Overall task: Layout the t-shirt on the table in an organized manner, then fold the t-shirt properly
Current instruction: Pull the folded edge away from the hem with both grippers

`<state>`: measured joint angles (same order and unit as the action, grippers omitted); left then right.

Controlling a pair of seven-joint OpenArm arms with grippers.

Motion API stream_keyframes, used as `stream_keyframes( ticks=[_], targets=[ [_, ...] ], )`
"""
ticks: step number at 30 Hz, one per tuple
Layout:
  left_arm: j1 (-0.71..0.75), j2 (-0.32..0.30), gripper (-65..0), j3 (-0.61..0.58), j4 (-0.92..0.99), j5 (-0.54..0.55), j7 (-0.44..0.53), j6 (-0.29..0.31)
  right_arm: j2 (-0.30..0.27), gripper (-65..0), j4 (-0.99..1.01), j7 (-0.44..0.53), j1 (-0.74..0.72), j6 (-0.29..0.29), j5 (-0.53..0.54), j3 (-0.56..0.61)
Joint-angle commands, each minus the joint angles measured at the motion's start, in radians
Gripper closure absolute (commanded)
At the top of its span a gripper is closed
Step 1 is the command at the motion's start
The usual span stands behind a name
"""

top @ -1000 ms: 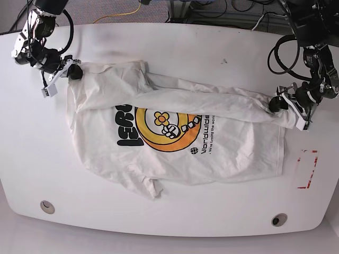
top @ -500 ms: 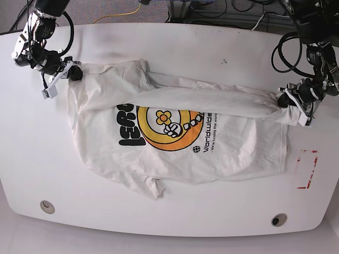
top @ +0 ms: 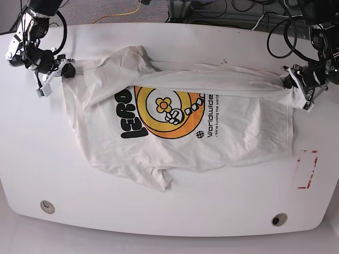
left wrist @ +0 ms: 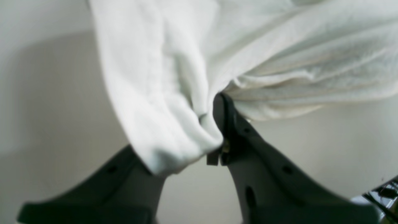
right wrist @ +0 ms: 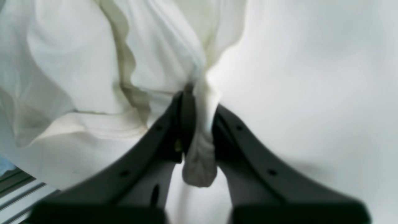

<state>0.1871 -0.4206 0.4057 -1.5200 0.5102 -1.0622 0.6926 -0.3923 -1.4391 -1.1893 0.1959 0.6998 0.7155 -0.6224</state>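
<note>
The white t-shirt [top: 238, 137] with its orange and yellow print lies face up across the table [top: 159, 217]. Its far edge is stretched in a taut band between both grippers. My left gripper [top: 291, 82], at the right of the base view, is shut on a bunched corner of the t-shirt [left wrist: 279, 46]. In the left wrist view that gripper [left wrist: 205, 121] has cloth draped over one finger. My right gripper [top: 67, 71], at the left of the base view, is shut on the opposite corner. In the right wrist view a twist of the t-shirt [right wrist: 77, 62] is pinched in that gripper [right wrist: 200, 102].
Red tape marks [top: 307, 169] sit on the table right of the shirt's hem. Two round grommet holes [top: 46, 206] [top: 279, 219] lie near the front edge. Cables [top: 122, 13] run beyond the far edge.
My left gripper closed on the shirt's corner. Both grippers then moved toward the far edge and apart, pulling the shirt's upper edge straight and dragging the whole shirt farther back.
</note>
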Motion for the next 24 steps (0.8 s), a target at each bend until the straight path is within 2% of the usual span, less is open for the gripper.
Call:
stream_keyframes(
  ticks=[1, 6, 10, 24],
  targets=[
    [0.022, -0.017, -6.9, 0.011, -0.077, 0.001, -0.008, -0.003, -0.032, 0.0, -0.016, 0.009, 0.015, -0.002, -0.001, -0.043],
    [0.042, 0.030, -6.9, 0.012, -0.147, 0.001, -0.086, -0.003, -0.033, 0.0, -0.018, 0.009, 0.055, -0.002, -0.001, -0.055],
    [0.051, 0.064, -6.9, 0.015, -0.196, 0.001, -0.148, -0.003, -0.030, 0.0, -0.058, 0.009, 0.112, -0.002, -0.001, -0.109],
    [0.196, 0.061, -7.2, 0.015, -0.319, 0.001, -0.155, -0.003, -0.009, 0.0, -0.164, 0.007, 0.242, -0.002, -0.001, -0.176]
  ],
)
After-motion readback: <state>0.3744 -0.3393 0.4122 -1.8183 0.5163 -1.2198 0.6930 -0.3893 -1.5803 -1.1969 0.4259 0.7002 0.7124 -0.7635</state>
